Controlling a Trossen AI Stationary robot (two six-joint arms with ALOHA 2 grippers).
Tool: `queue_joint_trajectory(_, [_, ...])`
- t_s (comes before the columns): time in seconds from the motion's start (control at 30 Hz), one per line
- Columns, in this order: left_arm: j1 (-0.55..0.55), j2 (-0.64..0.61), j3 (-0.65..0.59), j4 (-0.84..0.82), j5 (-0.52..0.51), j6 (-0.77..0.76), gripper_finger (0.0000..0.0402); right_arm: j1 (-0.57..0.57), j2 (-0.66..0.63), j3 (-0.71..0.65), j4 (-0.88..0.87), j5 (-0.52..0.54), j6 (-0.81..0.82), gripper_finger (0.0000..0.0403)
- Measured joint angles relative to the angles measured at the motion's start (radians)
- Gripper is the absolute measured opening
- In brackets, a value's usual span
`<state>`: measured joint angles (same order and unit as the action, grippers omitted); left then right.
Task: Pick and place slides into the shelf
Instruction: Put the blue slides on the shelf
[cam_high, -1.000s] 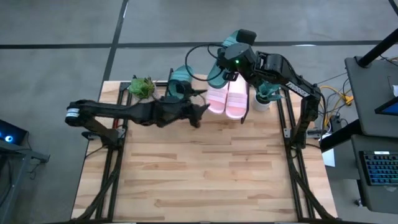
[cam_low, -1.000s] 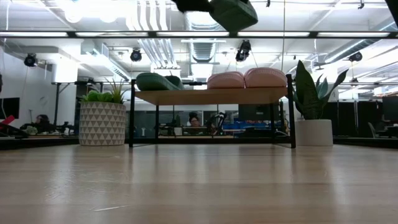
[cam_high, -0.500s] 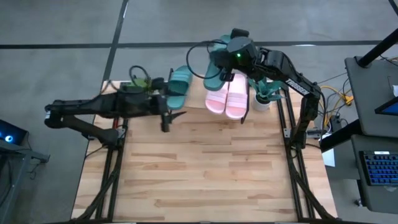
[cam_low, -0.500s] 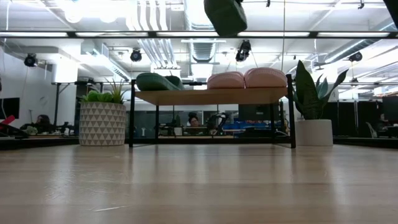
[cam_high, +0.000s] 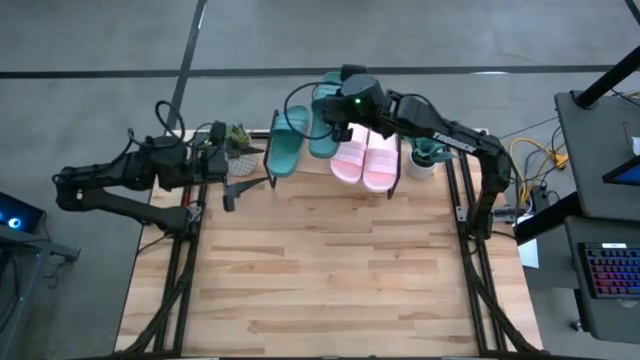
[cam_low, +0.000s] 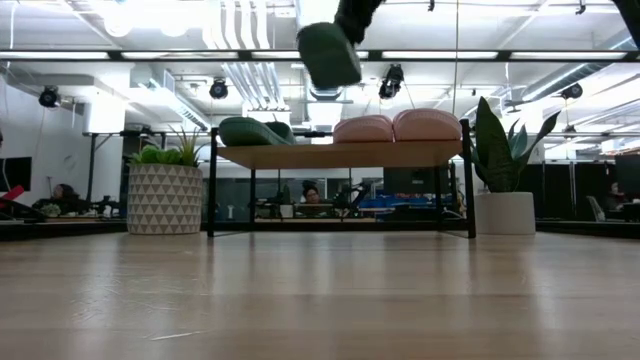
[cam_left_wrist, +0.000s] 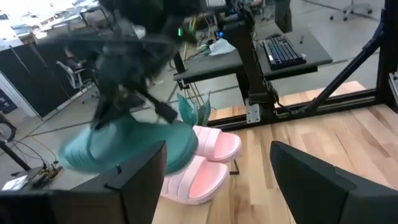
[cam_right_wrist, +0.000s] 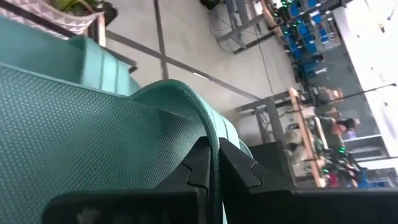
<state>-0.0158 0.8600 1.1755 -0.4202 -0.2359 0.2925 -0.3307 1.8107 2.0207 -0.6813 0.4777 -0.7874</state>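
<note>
Right pincer (cam_high: 338, 128) grips a green sandal (cam_high: 324, 125) above the shelf (cam_low: 340, 154) at the table's far edge; left pincer (cam_high: 232, 187) hangs wide open.

Two pink slides (cam_high: 365, 157) and one green slide (cam_high: 284, 145) lie on the shelf (cam_low: 340, 155) at twelve o'clock. The second green slide (cam_high: 325, 130) hangs tilted above the gap between them.

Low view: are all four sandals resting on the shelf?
No. Only one green sandal and two pink sandals lie on the shelf; the second green sandal hangs in the air above it.
</note>
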Motion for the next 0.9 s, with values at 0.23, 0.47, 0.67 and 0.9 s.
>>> queue_joint_trajectory(0.23, [0.000,-0.043,-0.038,0.041,-0.003,0.000,0.0270,-0.031,0.001,-0.171,0.167,-0.017,-0.022,0.0008])
queue_joint_trajectory(0.47, [0.000,-0.015,-0.039,0.053,-0.003,0.001,0.0270,-0.030,0.006,-0.296,0.305,-0.060,-0.099,0.0008])
queue_joint_trajectory(0.67, [0.000,0.023,-0.040,0.054,-0.007,0.009,0.0270,-0.037,0.037,-0.307,0.317,-0.067,-0.151,0.0008])
queue_joint_trajectory(0.9, [0.001,0.028,-0.041,0.052,-0.033,0.028,0.0270,-0.057,0.090,-0.278,0.324,-0.096,-0.094,0.0008])
